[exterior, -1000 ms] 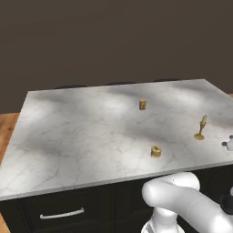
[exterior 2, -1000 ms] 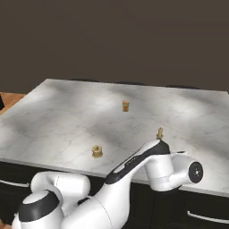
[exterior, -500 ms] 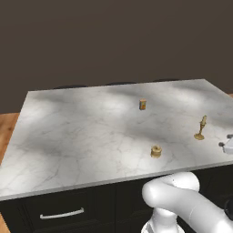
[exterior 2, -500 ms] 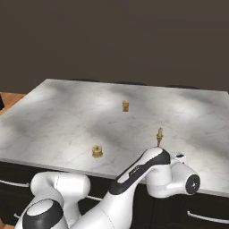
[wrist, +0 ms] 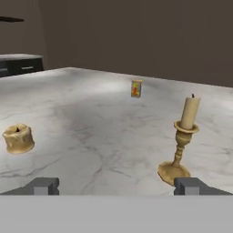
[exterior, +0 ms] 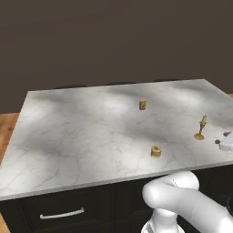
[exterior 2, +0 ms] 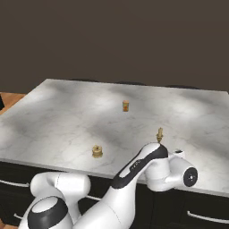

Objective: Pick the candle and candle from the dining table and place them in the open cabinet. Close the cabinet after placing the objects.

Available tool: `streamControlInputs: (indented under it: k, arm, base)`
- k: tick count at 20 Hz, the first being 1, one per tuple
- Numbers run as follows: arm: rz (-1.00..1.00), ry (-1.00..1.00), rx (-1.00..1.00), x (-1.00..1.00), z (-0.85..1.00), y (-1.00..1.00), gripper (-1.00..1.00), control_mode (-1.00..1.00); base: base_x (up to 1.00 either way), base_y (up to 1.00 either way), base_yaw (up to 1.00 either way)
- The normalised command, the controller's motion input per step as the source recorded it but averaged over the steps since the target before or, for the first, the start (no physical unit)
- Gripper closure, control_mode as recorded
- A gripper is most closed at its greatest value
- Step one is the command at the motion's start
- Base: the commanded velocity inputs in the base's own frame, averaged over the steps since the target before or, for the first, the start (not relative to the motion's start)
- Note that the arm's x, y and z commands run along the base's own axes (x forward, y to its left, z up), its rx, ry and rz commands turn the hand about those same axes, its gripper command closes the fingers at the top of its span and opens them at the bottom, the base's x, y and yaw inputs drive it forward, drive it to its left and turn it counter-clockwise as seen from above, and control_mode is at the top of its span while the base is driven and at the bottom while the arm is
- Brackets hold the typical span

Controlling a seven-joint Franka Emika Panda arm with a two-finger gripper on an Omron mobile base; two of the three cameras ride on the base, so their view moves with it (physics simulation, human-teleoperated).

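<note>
Taper ahead of spread fingers
Gripper [wrist: 116, 185] gapes wide, empty — upright cream taper in brass candlestick [wrist: 183, 139] stands probably just beyond its right fingertip [wrist: 190, 185], near the white-grey marble dining table's [wrist: 91, 118] edge.

On the worktop [exterior: 82, 132], the candlestick candle [exterior: 200, 128] stands right of the middle. Relative to it, the stubby candle [exterior: 156, 151] sits left and nearer the front edge; the small box [exterior: 143, 104] stands left and farther back.

A plain dark brown wall [exterior: 113, 41] stood at the back, a strip of wooden floor [exterior: 7, 132] showed at the left, soft light fell overall.
</note>
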Motion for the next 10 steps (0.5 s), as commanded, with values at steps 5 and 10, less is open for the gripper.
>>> streamControlInputs:
  k: [5, 10]
  arm:
    - [0.0, 0.04, 0.0, 0.15, 0.0, 0.0, -1.0, -1.0]
    - [0.0, 0.04, 0.0, 0.17, 0.0, 0.0, -1.0, -1.0]
  base:
    - [0.0, 0.0, 0.0]
    - [0.0, 0.0, 0.0]
